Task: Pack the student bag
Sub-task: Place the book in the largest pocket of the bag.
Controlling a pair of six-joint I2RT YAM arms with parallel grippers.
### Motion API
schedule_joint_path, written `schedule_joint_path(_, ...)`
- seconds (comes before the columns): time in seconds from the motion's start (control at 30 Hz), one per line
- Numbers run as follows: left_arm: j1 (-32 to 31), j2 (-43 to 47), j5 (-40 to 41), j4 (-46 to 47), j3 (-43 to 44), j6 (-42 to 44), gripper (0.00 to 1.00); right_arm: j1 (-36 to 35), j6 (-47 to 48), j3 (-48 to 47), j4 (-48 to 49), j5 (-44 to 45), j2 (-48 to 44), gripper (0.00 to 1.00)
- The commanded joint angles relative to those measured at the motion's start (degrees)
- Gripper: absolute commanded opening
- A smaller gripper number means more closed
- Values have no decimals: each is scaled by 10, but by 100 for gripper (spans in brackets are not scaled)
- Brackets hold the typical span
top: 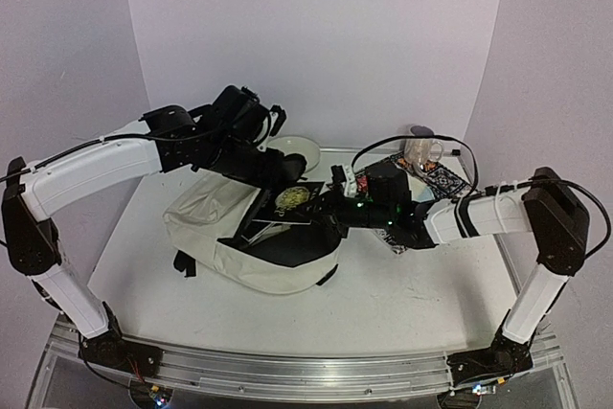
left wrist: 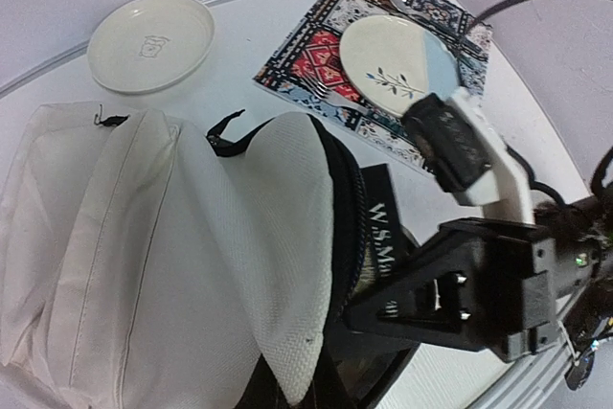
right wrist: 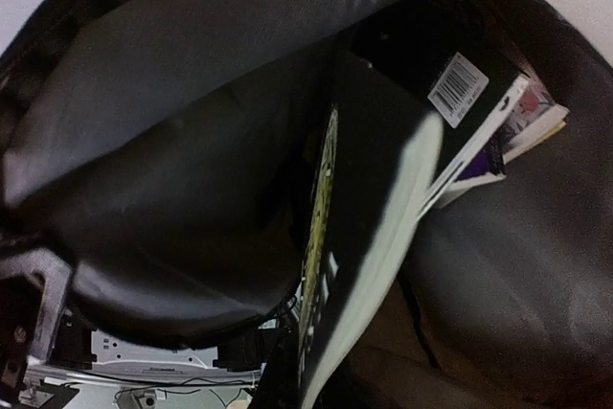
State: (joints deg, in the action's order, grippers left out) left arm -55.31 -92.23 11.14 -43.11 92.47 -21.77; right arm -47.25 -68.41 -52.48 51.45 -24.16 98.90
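Jaws closed, both sides.
At the mouth of the student bag (top: 206, 217), laid mid-worktop (top: 402, 304), the left gripper (top: 285, 171) and right gripper (top: 335, 215) are set; pale lilac walls (top: 316, 35) are seen behind.

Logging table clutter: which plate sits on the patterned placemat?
The leaf-sprig plate; the rimmed dish with the cup mark lies on bare table.

You see a cream student bag (left wrist: 144, 265) with black lining, a red-and-blue patterned placemat (left wrist: 306, 59), a black book (right wrist: 374, 170).
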Motion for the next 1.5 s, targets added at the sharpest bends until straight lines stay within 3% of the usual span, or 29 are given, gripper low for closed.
schedule_joint_path(0.0, -24, 54, -57, 51, 0, -21, 0, -19, -38, -43, 52, 46, 37, 0)
schedule_joint_path(0.2, -44, 75, -76, 66, -27, -34, 0, -47, -53, -83, 49, 111, 90, 0)
schedule_joint_path(0.43, -49, 100, -78, 86, -70, -49, 0, -77, -40, -163, -22, 170, 156, 1)
schedule_joint_path(0.57, -49, 110, -64, 92, -94, -53, 0, -93, -10, -206, -89, 174, 173, 26)
schedule_joint_path(0.77, -49, 115, -47, 99, -122, -59, 0, -106, 34, -181, -137, 180, 132, 48)
schedule_joint_path(1.03, -49, 120, -44, 106, -146, -65, 0, -113, 98, -147, -197, 172, 70, 57)
schedule_joint_path(1.2, -49, 122, -49, 109, -161, -67, 0, -114, 130, -134, -226, 170, 49, 57)
schedule_joint_path(1.47, -49, 121, -71, 113, -204, -55, 3, -112, 256, -93, -322, 247, -32, 63)
